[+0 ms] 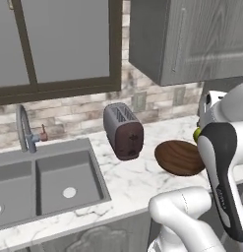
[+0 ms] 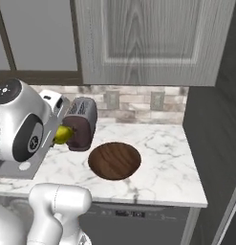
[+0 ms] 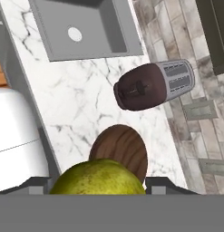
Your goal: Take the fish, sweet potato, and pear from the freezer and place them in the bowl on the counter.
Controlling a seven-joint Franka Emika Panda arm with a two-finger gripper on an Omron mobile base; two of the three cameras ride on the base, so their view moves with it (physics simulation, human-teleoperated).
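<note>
On the counter [image 2: 157, 143], the bowl [image 2: 114, 160] is set just right of the toaster [image 2: 82, 123], apart from it. The sink [image 1: 44, 182] is sunk in farther left. The pear [image 3: 99, 177] is held up high, just short of the bowl on the robot's side, by the end effector [image 3: 99, 186].

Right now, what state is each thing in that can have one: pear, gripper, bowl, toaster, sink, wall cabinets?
pear: held in the gripper, in the air over the counter.
gripper: closed on the pear.
bowl: upright on the counter, nothing inside.
toaster: upright, slots empty.
sink: both basins empty.
wall cabinets: doors shut.
</note>
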